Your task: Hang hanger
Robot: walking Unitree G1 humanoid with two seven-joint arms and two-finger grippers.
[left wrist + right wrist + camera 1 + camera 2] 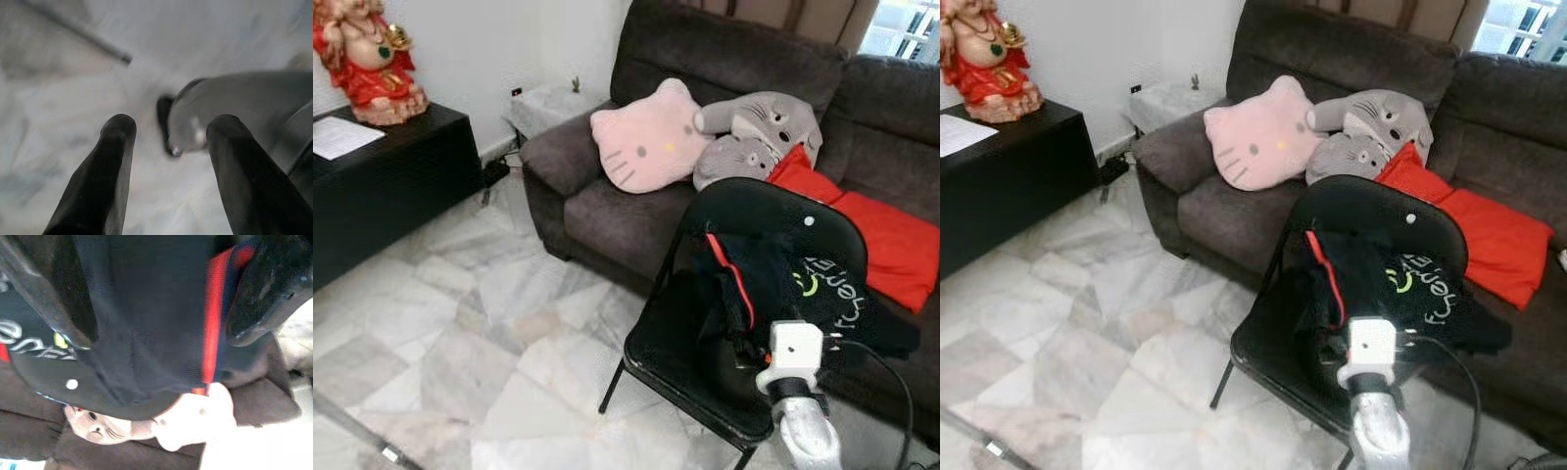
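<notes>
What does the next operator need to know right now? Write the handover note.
Right gripper: reaching over the chair, fingers open on either side of the dark garment heaped on the seat; no grip on it yet.
Left gripper: open, pointing down at the marble floor, holding nothing.
Things: the garment, black with a red stripe and printed lettering, lies against the chair back. The chair stands in front of the sofa. I cannot make out a hanger.
Done: nothing hung.
Left: grip the garment, find the hanger, hang it.
</notes>
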